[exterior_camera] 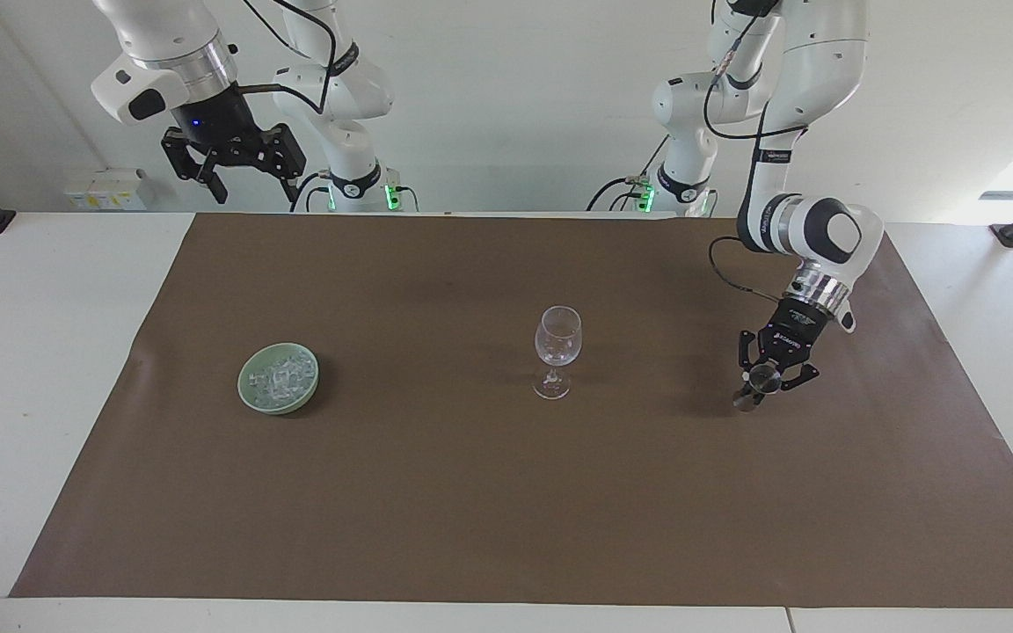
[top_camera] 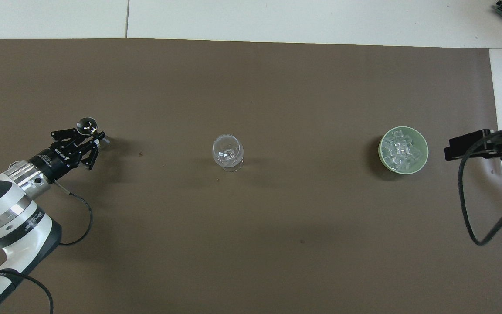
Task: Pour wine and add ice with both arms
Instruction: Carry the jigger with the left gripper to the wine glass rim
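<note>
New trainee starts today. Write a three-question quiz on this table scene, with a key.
1. True or false: the ice lies in the green bowl.
2. Which stands nearer the left arm's end of the table: the wine glass or the bowl?
3. The right gripper is: A) inside the bowl, B) raised and open at the right arm's end, C) shut on the glass.

Key: 1 true; 2 the wine glass; 3 B.

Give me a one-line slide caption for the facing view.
Left gripper shut on a small metal jigger over the mat; wine glass and ice wait.
</note>
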Controlling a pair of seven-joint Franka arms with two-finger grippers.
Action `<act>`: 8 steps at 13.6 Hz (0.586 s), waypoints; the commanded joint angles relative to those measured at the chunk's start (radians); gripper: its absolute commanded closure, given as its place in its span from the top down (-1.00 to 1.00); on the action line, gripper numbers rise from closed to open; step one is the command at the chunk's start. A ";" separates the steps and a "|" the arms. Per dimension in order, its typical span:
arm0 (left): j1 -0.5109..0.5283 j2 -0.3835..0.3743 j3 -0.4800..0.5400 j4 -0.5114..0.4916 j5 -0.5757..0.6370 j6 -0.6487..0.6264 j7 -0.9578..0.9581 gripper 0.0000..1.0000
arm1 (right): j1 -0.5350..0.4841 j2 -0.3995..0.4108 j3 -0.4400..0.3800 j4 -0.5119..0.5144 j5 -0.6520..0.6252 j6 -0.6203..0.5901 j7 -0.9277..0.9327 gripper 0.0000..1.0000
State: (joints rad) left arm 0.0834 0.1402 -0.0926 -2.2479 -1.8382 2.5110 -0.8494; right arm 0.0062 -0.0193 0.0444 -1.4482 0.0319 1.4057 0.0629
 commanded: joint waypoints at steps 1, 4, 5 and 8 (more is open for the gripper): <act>-0.030 -0.037 -0.009 0.007 -0.019 0.034 -0.100 -1.00 | 0.003 -0.017 -0.008 -0.023 0.006 0.010 -0.011 1.00; -0.057 -0.066 -0.027 0.019 -0.026 0.075 -0.145 -1.00 | 0.003 -0.017 -0.008 -0.023 0.006 0.010 -0.011 1.00; -0.080 -0.076 -0.029 0.019 -0.033 0.078 -0.143 -1.00 | 0.003 -0.017 -0.008 -0.023 0.006 0.010 -0.011 1.00; -0.131 -0.109 -0.030 0.021 -0.039 0.089 -0.135 -1.00 | 0.003 -0.017 -0.008 -0.023 0.006 0.010 -0.011 1.00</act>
State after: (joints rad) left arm -0.0017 0.0660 -0.1309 -2.2253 -1.8521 2.5718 -0.9771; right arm 0.0062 -0.0193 0.0444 -1.4482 0.0319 1.4057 0.0629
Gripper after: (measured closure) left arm 0.789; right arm 0.000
